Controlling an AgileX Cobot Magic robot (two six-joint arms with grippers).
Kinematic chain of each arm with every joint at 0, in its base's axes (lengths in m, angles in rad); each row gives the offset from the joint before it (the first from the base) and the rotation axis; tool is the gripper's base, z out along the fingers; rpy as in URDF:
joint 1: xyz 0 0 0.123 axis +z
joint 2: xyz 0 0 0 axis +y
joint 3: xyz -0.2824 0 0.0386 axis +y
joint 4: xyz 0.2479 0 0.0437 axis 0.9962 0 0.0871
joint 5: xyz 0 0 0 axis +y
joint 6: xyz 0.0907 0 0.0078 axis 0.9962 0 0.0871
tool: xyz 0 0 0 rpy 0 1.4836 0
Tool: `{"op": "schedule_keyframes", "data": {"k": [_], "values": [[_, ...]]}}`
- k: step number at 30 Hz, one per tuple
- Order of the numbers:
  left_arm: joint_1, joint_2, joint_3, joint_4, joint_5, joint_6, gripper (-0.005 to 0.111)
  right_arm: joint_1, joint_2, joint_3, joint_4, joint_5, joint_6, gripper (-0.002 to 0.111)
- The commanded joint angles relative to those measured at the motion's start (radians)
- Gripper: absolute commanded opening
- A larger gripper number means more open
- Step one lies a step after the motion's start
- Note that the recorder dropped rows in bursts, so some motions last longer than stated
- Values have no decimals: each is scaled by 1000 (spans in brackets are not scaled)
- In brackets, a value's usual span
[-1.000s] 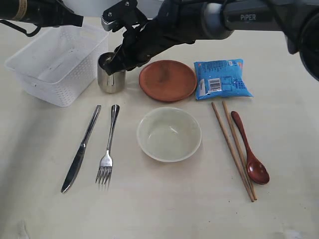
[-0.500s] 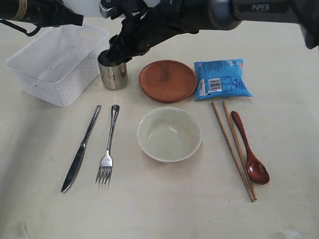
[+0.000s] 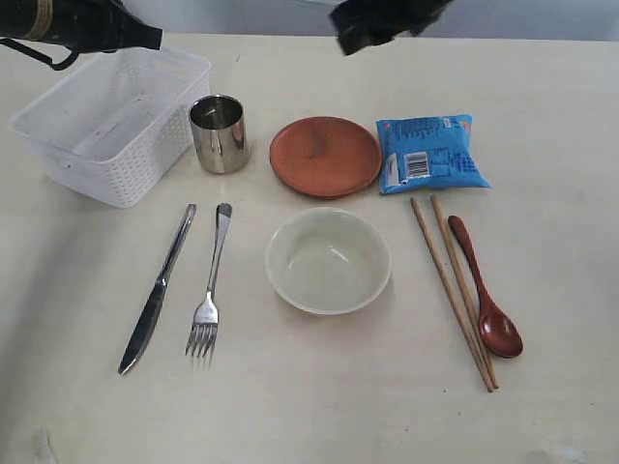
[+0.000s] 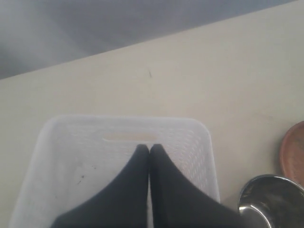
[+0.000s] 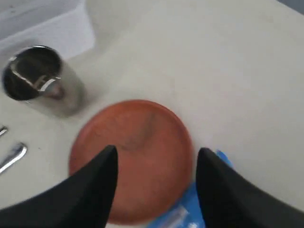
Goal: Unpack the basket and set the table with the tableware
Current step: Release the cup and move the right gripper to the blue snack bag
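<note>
Unpacking looks finished. The basket [image 3: 116, 179] sits at the table's [image 3: 87, 416] far left corner and shows nothing inside where its floor is visible, though the left fingers [image 4: 133, 190], pressed together over it, hide part.

Tableware is laid out. The cup [image 3: 218, 133] stands just beside the basket, the saucer [image 3: 325, 157] next to it, and the packet [image 3: 430, 153] beyond that. Nearer the front edge, the knife [image 3: 157, 290] and fork [image 3: 213, 280] lie left of the bowl [image 3: 329, 261], with the chopsticks [image 3: 451, 290] and spoon [image 3: 484, 300] to its right.

The right fingers [image 5: 95, 190] stand apart and hold nothing, up above the saucer and clear of the cup.

I judge the setting all but done: nothing is held and nothing appears to wait in the basket. The next move calls for lowering the right fingers to the packet and closing them on it — and for checking that nothing hides under the left fingers.
</note>
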Motion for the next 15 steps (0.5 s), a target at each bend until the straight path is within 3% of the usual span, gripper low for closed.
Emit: {"op": "schedule_keyframes", "data": {"k": [1, 7, 15], "values": [[-3, -10, -5, -1, -16, -9, 0, -149, -6, 56, -13, 56, 37, 49], [-3, -10, -5, -1, -16, -9, 0, -179, 72, 150, -21, -57, 33, 71], [-3, -10, -5, -1, -37, -16, 0, -171, 182, 150, -25, -120, 33, 71]]}}
